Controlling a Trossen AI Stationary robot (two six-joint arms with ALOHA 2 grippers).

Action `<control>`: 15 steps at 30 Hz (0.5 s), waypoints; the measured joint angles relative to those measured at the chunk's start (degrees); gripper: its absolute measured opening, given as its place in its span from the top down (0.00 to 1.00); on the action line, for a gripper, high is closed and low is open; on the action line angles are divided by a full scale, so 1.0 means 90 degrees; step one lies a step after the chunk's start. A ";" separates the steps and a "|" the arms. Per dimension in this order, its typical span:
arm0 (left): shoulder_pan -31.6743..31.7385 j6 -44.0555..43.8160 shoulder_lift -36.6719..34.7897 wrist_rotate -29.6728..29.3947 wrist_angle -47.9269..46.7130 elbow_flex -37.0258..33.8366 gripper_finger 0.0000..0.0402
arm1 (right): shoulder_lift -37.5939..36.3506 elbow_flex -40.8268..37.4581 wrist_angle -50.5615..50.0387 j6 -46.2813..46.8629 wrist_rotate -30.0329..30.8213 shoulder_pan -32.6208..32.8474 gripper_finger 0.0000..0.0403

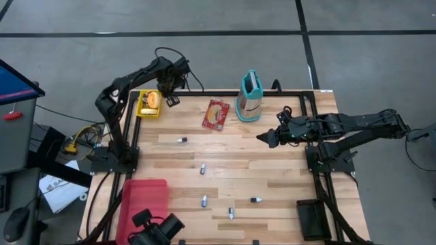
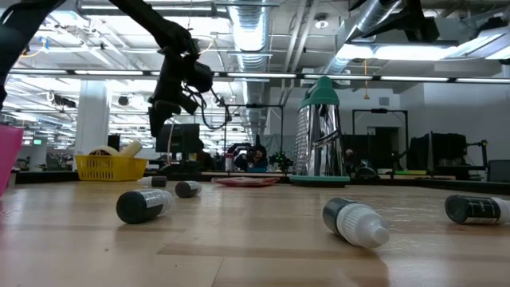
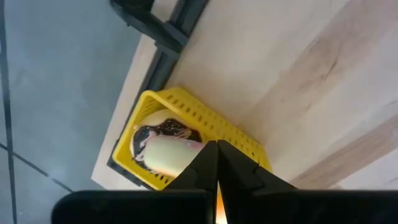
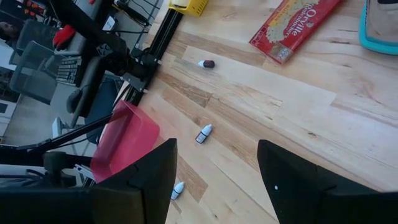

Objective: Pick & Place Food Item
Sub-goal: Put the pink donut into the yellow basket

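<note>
A yellow basket (image 1: 147, 111) stands at the table's far left corner. In it lies a pale food item with a dark topping (image 3: 163, 151). My left gripper (image 1: 170, 97) hangs just right of and above the basket (image 2: 110, 167), pointing steeply down, with its fingers (image 3: 216, 158) shut and nothing between them. In the low view its tips (image 2: 158, 121) are clear above the basket's rim. My right gripper (image 1: 262, 138) hovers open over the table's right middle, and its fingers (image 4: 217, 168) hold nothing.
A red snack packet (image 1: 216, 114) lies flat at the far middle, and a teal-handled grater (image 1: 251, 95) stands right of it. Several small bottles (image 1: 203, 169) are scattered over the middle and near part of the table. A red bin (image 1: 144, 197) sits at the near left.
</note>
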 joint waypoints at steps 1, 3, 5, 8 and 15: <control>-0.0015 0.0007 0.0036 -0.0003 0.0011 0.0000 1.00 | 0.0000 0.0000 0.0002 -0.0005 0.0000 -0.0002 0.47; -0.0019 0.0007 0.0086 0.0001 0.0027 0.0000 1.00 | 0.0000 0.0000 0.0000 -0.0017 0.0000 0.0000 0.47; 0.0000 0.0009 0.0161 0.0006 0.0037 0.0000 1.00 | 0.0000 0.0000 -0.0001 -0.0018 0.0000 0.0000 0.47; 0.0006 0.0009 0.0355 0.0006 -0.0064 0.0000 1.00 | 0.0000 0.0000 -0.0002 -0.0020 0.0000 0.0000 0.47; 0.0111 -0.0035 0.0535 -0.0067 0.0023 -0.0007 1.00 | 0.0000 0.0000 -0.0049 -0.0020 0.0002 0.0051 0.47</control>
